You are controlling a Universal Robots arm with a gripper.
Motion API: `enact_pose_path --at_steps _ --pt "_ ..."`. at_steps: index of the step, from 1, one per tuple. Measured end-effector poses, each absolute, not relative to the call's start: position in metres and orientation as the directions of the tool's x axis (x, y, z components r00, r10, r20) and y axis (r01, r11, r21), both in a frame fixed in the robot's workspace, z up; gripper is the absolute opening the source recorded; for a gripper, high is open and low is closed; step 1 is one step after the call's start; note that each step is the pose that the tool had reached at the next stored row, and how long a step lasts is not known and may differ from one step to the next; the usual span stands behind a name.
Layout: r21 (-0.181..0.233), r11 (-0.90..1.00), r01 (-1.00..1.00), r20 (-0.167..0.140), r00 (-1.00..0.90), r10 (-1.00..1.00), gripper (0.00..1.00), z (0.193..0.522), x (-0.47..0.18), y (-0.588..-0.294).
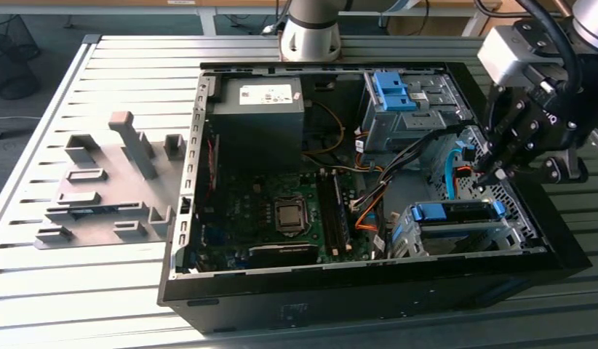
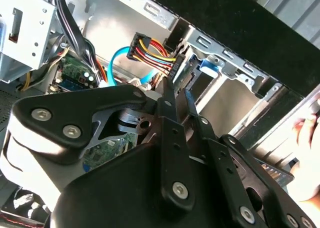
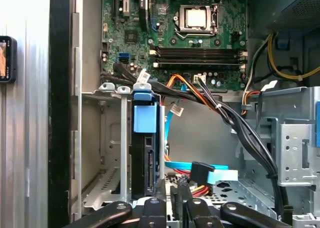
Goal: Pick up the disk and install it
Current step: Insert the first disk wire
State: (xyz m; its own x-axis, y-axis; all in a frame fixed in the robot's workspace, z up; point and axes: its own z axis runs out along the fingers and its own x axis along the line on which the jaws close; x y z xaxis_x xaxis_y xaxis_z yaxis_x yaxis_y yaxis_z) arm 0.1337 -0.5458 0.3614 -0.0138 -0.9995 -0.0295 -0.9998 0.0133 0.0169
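Over the exterior view's right side of the open computer case (image 1: 561, 254), the arm had its pincer (image 1: 497, 171) lowered just inside the wall, its dark fingers (image 2: 172, 95) drawn narrow, almost together, and I could see nothing caught between them. In the second wrist view the tips sat right beside a bundle of red, yellow and black power wires (image 2: 152, 50) and a light blue data cable (image 2: 116, 58), close to touching the plug. The disk (image 3: 145, 153) stood already seated on edge in the grey metal drive cage (image 1: 455, 236) at the near corner of the case, its bright blue carrier frame (image 1: 452, 212) showing along the top. In the first wrist view its dark end with the connector faced the pincer, with a blue-plugged cable (image 3: 200, 172) lying loose just beside it. A second cage farther back carried a blue plastic bracket (image 1: 391, 91). The motherboard (image 1: 279, 211) with its processor in its socket (image 3: 196, 18) filled the middle of the case, and the power supply (image 1: 258, 113) sat toward the rear. On the slatted bench (image 1: 46, 283), well apart at the exterior view's left, lay a grey fixture plate (image 1: 100, 196) with upright blocks. A person's hand (image 2: 307, 133) showed at the edge of the second wrist view.
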Motion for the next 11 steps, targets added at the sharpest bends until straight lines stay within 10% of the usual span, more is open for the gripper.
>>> enact_pose_path --at_steps 11 --pt "0.017 0.001 -1.0 -0.012 -0.001 -1.0 0.24 0.352 0.1359 -0.5378"
